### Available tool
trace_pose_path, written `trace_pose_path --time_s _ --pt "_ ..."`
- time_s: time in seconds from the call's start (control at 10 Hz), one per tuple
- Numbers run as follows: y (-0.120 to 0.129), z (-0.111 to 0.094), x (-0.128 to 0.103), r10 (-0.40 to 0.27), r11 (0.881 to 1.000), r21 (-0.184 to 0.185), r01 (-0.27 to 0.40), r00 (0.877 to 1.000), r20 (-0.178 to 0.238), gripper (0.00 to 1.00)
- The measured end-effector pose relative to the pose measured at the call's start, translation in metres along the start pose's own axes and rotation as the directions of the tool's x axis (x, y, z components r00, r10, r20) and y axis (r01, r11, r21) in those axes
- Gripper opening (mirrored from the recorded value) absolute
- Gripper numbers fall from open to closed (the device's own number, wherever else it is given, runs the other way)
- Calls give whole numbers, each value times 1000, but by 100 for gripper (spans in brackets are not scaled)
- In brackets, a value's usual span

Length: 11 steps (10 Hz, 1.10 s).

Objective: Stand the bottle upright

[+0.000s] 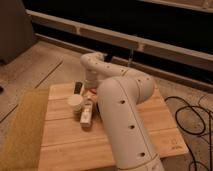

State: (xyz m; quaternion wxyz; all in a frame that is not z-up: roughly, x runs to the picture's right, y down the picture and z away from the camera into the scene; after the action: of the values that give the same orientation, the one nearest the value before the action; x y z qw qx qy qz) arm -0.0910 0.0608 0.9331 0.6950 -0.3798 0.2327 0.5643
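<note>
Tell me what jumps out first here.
The big white robot arm dominates, rising from the bottom edge and folding down over the wooden table. Its gripper sits low over the table's far side, close to the cream-white bottle, which lies on its side beside a pale cup.

Dim, warm light. Ahead of you: dark back wall (pixel 165 20) crossed by pale horizontal rails (pixel 100 36). Grey flat panel (pixel 12 25) upper left. Speckled grey concrete floor (pixel 47 60). Pale wooden plank tabletop (pixel 155 125) centre; olive-yellow mat (pixel 22 125) along its left edge. On your right, black looped cables (pixel 192 117) on the floor.
</note>
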Motion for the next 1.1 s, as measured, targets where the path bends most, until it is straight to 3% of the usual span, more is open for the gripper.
trace_pose_path --time_s 0.6,1.1 --pt "1 9 7 18 1000 2 -18 999 -29 71" --pt "1 14 5 12 1000 -11 -12 999 -38 20"
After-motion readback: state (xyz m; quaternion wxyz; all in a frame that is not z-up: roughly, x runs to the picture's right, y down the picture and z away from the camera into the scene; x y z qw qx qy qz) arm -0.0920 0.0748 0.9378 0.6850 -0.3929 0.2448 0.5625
